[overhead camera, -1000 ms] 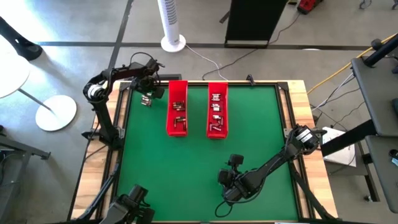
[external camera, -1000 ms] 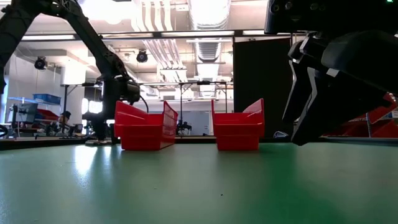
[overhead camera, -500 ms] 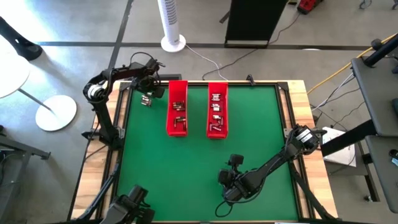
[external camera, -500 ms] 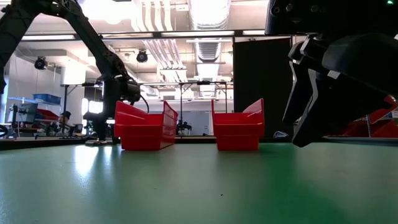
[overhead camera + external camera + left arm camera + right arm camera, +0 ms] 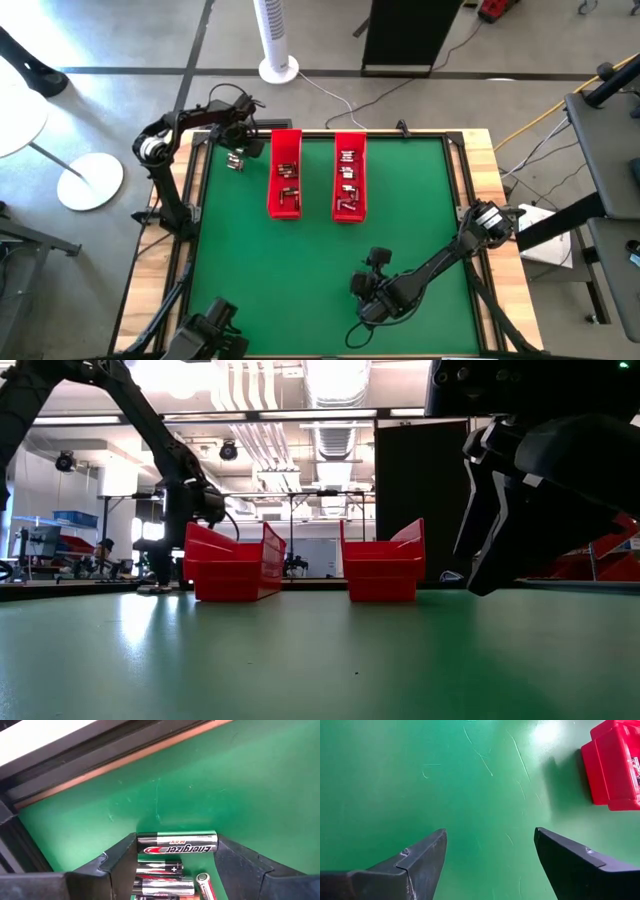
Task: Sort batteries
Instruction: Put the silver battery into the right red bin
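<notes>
I'm seeing the left gripper clamping a battery crosswise between its fingers, more batteries lying right beside it. Right gripper is hanging wide open, gripping nothing, red tray well ahead.

arms: two, dark, jointed | left arm: pale ring at one joint | right arm: pale ring at one joint | fingers: dark, wedge-shaped, matte

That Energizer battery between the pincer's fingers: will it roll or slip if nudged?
Probably yes. The battery is a smooth round cylinder lying on its side, but clamped at both ends, so it likely won't roll on the flat green mat. Its glossy casing may slip in the left pincer.
</notes>
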Available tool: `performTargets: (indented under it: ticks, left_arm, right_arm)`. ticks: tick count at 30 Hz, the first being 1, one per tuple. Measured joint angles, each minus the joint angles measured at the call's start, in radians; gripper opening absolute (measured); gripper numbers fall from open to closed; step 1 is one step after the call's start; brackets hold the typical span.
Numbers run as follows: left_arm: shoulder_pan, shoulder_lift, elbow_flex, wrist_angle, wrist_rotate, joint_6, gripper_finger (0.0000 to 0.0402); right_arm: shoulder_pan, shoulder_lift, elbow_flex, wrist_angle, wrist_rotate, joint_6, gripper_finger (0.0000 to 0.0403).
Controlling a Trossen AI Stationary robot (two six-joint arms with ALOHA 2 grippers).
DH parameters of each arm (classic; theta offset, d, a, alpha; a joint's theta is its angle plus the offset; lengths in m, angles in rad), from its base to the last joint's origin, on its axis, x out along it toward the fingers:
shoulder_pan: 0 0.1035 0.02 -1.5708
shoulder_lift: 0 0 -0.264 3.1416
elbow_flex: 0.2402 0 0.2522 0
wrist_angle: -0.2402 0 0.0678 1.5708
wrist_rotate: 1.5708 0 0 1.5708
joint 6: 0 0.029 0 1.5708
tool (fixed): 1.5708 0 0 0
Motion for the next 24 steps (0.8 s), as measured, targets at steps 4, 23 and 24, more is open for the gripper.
performTargets:
  ticks: [4,23,24]
  left_arm:
    - [-0.001,-0.016,0.000,0.000,0.000,0.009,0.0218]
    - [-0.039,-0.249,0.002,0.001,0.021,0.034,0.0217]
    - [-0.048,-0.266,0.002,0.002,0.031,0.038,0.0217]
  right_arm:
    - [-0.002,0.000,0.000,0.000,0.000,-0.001,0.0302]
    - [-0.007,0.000,0.000,0.001,0.000,-0.009,0.0295]
    - [-0.007,0.000,0.000,0.001,0.000,-0.010,0.0296]
